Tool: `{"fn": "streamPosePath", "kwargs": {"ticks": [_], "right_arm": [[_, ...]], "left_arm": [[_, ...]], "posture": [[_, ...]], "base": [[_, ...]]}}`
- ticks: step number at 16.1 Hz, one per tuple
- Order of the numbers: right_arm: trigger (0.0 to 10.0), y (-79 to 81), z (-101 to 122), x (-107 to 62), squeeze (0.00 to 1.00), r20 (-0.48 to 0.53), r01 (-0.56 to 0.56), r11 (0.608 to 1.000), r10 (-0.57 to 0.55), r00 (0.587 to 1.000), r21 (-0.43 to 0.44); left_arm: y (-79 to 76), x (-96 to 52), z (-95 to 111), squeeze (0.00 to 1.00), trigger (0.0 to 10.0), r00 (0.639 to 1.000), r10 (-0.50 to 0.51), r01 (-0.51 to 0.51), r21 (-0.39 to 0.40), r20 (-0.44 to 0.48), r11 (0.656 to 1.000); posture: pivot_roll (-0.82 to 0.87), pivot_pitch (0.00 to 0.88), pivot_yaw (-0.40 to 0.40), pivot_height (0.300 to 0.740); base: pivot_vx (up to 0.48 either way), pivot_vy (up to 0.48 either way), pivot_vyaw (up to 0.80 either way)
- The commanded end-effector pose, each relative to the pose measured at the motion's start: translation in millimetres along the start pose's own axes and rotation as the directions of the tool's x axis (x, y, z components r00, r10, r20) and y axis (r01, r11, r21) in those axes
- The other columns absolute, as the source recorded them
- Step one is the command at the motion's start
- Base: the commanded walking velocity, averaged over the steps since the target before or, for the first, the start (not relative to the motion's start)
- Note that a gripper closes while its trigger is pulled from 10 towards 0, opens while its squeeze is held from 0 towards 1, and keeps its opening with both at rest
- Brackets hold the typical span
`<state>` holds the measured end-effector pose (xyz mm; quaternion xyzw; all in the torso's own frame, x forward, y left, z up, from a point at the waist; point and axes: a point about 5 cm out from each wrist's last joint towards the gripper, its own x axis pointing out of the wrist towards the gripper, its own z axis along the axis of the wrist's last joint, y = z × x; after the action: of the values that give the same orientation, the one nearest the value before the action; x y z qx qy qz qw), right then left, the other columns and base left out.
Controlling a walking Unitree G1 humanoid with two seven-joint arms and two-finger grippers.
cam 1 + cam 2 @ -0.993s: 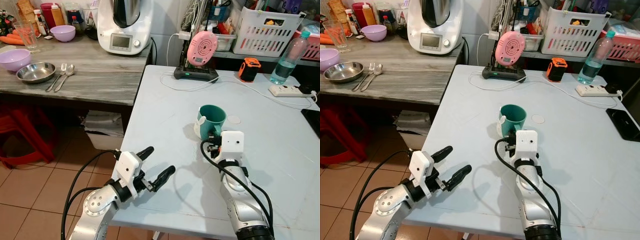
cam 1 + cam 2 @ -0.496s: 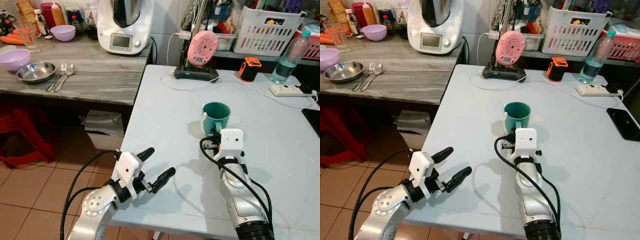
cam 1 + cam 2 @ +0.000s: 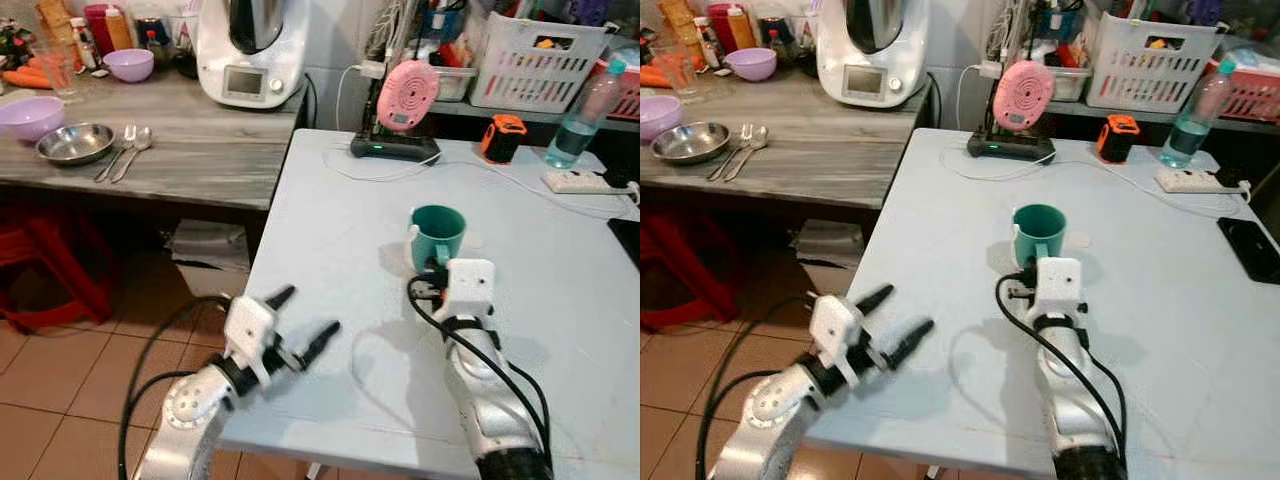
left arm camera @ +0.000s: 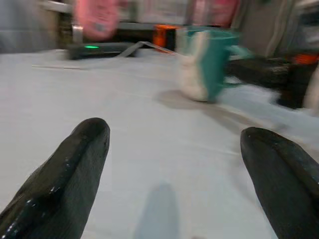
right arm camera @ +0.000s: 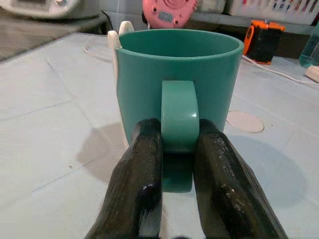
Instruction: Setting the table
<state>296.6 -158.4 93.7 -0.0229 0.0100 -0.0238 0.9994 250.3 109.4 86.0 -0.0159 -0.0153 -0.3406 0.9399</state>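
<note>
The right gripper (image 5: 178, 164) is clamped on the handle of the teal mug (image 3: 1039, 229), its 2 black fingers (image 5: 139, 184) pressed against either side. The mug is stood upright on the pale blue table (image 3: 940, 250), apparently resting on its surface. The left gripper (image 3: 300, 325) is held near the table's front edge, fingers spread apart, grasping nothing.

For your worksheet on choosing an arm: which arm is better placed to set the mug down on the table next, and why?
The right. The right gripper is shut on the handle of the mug, over the table. The left gripper is open at the table's near edge, apart from the mug.
</note>
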Motion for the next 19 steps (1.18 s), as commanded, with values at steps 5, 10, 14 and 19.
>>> {"fn": "streamPosePath", "kwargs": {"ticks": [5, 10, 14, 19], "right_arm": [[10.0, -33.5, 19.9, -14.2, 0.0, 0.061, 0.038, 0.999, -0.038, 0.997, -0.003], [10.0, -30.9, 18.9, -17.3, 0.0, 0.043, 0.031, 0.999, -0.031, 0.999, 0.01], [10.0, -25.9, 16.8, -17.6, 0.0, 0.036, 0.009, 1.0, -0.01, 0.999, 0.025], [10.0, -28.2, 18.7, -13.2, 0.0, 0.031, -0.009, 1.0, 0.009, 0.999, 0.009]], "left_arm": [[28.7, 8.2, -1.9, 0.0, 10.0, 0.969, 0.246, -0.248, -0.052, -0.036, 0.967], [27.2, 15.7, 1.0, 0.0, 10.0, 0.973, 0.231, -0.232, -0.078, -0.013, 0.97], [30.9, 15.7, 1.2, 0.0, 10.0, 0.966, 0.258, -0.259, -0.081, -0.018, 0.963], [27.6, 15.0, -0.1, 0.0, 10.0, 0.963, 0.27, -0.27, -0.087, -0.012, 0.959]], "posture": [[-0.07, 0.0, -0.029, 0.74], [-0.07, 0.0, -0.03, 0.74], [-0.06, 0.0, -0.036, 0.74], [-0.05, 0.0, -0.059, 0.74]], "base": [[0.0, 0.0, 0.0], [0.0, 0.067, 0.0], [0.0, 0.351, 0.0], [0.0, 0.426, 0.0]]}}
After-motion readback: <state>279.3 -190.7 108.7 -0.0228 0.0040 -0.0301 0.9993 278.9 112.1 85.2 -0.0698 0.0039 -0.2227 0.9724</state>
